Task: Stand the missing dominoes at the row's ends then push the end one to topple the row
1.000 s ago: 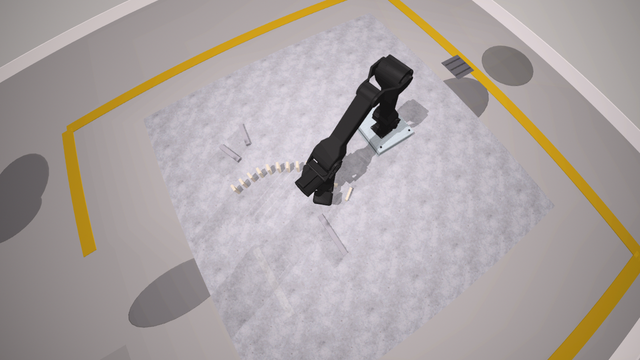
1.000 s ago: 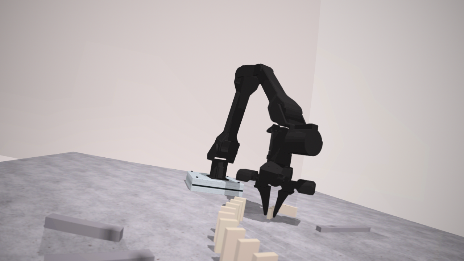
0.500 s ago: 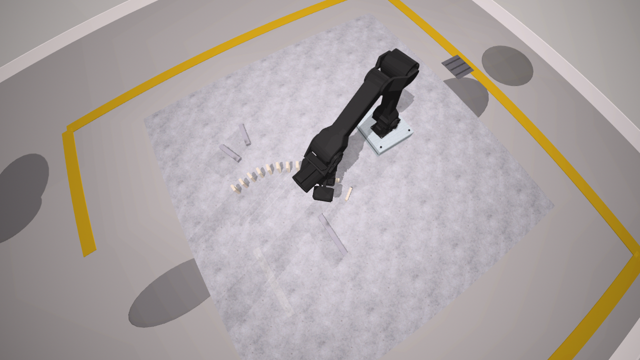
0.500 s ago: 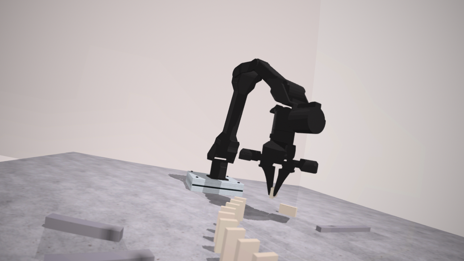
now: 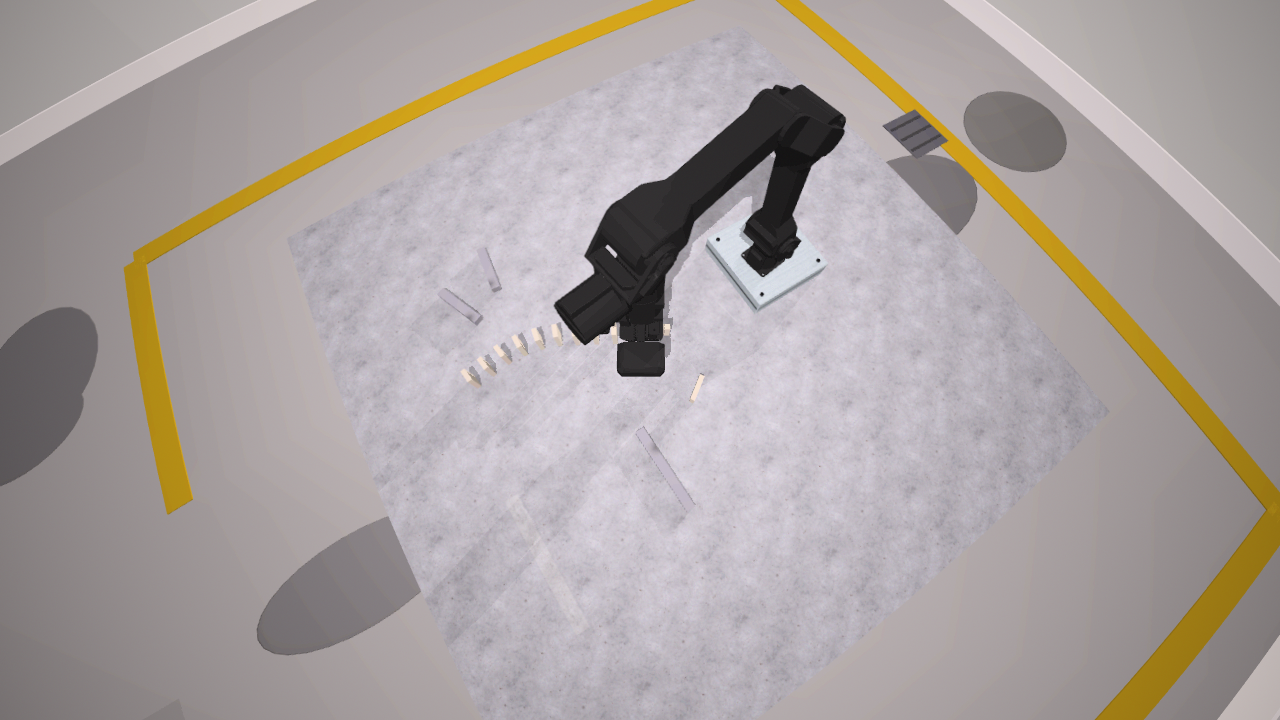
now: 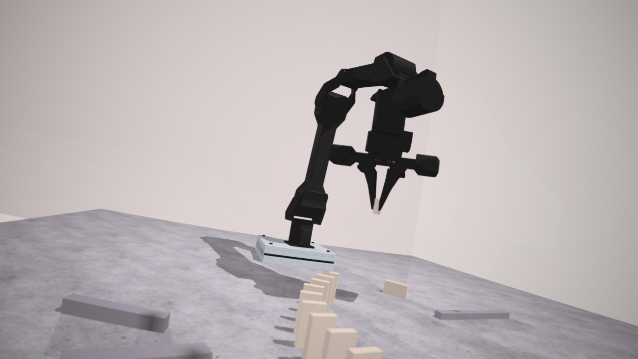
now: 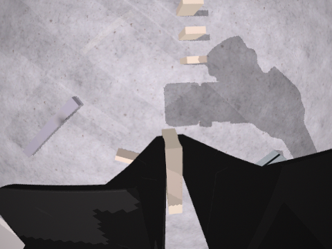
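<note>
My gripper (image 6: 376, 208) (image 7: 170, 142) is shut on a cream domino (image 6: 377, 205) (image 7: 174, 166), held well above the table beyond the robot-side end of the row. The exterior view shows it end-on; the wrist view shows its long, narrow side between the fingertips. The curved row of cream dominoes stands upright, with members at the far-left end (image 5: 470, 376), near camera two (image 6: 323, 332) and at the robot-side end (image 7: 194, 59). The arm hides part of the row in the top view. Another loose domino (image 5: 697, 386) (image 6: 395, 289) (image 7: 125, 156) lies on a long edge, away from the row.
Two grey bars (image 5: 460, 304) (image 5: 488, 269) lie behind the row's left part. A longer grey bar (image 5: 664, 467) (image 6: 472, 314) (image 7: 53, 126) lies on the other side, beyond the loose domino. The arm's pale base plate (image 5: 787, 279) (image 6: 278, 250) stands behind the robot-side end.
</note>
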{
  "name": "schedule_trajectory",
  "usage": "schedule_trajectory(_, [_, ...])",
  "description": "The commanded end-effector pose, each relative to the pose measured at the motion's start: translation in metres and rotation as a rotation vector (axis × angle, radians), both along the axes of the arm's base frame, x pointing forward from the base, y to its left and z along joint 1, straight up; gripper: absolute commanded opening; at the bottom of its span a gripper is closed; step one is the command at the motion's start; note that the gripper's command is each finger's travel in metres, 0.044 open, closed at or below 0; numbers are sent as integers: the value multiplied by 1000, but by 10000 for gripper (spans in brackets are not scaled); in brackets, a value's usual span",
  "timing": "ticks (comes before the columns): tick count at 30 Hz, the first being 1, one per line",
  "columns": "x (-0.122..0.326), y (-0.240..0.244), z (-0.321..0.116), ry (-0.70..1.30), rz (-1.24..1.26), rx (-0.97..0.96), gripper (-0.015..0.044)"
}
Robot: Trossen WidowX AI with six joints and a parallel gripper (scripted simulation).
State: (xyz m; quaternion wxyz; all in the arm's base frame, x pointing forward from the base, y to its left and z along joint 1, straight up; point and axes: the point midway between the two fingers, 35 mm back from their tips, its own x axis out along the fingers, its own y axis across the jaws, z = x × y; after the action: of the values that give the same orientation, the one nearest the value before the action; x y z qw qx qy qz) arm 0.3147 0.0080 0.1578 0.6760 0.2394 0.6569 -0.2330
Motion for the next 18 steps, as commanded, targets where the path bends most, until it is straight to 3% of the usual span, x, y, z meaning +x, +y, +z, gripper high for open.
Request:
schedule_trajectory(1, [3, -42, 1, 0, 183, -10, 23])
schedule_trajectory(9, [-12, -133, 2, 6, 681, -32, 23])
schedule_trajectory(18, [-39, -196, 2, 16, 1046, -43, 23])
